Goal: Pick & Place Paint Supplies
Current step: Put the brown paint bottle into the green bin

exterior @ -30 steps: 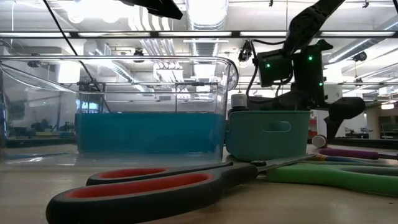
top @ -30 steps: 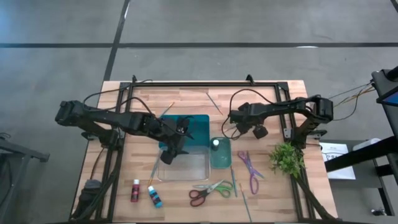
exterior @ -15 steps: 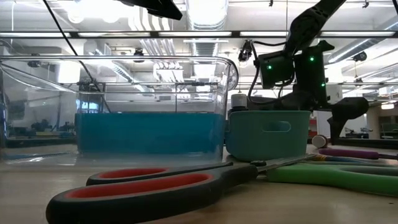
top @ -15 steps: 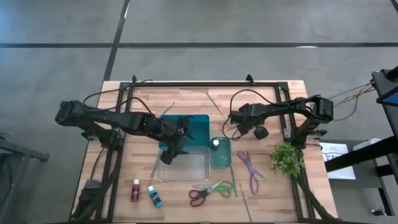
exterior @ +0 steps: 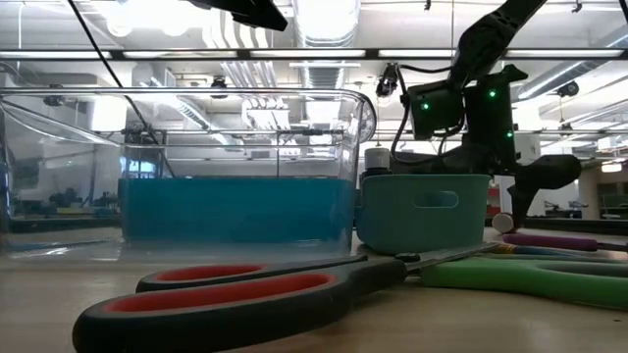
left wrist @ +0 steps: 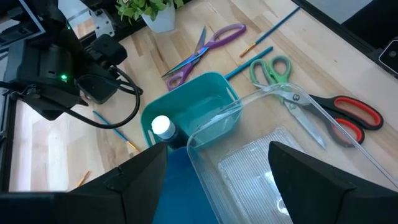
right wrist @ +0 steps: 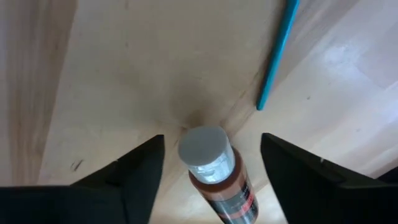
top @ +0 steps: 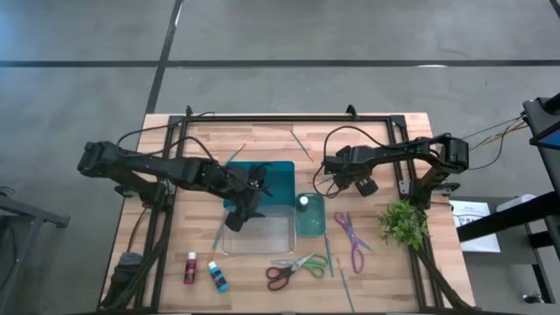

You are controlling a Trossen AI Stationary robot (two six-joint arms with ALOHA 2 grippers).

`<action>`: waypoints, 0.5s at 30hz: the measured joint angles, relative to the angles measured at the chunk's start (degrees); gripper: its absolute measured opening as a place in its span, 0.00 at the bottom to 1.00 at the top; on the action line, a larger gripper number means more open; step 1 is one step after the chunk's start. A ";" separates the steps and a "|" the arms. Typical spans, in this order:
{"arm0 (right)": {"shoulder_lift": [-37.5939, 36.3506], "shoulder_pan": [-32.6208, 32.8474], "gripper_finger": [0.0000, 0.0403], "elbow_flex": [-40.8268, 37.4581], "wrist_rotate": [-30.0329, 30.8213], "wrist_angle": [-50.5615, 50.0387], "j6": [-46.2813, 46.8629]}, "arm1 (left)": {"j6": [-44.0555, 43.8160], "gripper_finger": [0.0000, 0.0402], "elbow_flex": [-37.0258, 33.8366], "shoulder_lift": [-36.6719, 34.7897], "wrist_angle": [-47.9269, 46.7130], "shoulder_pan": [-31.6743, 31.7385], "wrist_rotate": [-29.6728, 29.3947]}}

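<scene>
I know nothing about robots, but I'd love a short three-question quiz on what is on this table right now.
1. True or false: the purple-handled scissors lie inside the small teal plastic bin.
2. What lies between the fingers of the right gripper? A) a white-capped reddish paint bottle B) the green leafy plant sprig C) a thin teal brush
3. Fill in: the left gripper hangs over the clear plastic ____.

Key: 1 false, they lie on the wooden table beside it. 2 A, with the fingers standing apart from it on either side. 3 container.
</scene>
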 joint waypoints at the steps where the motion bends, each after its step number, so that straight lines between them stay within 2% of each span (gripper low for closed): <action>1: 0.00 0.00 0.60 -0.29 -0.26 0.04 -0.18 | 0.00 0.72 0.01 0.00 0.00 0.00 0.01; 5: 0.02 0.00 0.55 -1.66 -0.97 0.08 -1.22 | 0.02 0.72 0.02 0.00 0.00 -0.07 0.01; 15: 0.02 0.00 0.55 -2.69 2.39 3.36 -3.64 | 0.04 0.72 0.01 0.00 0.00 -0.22 0.03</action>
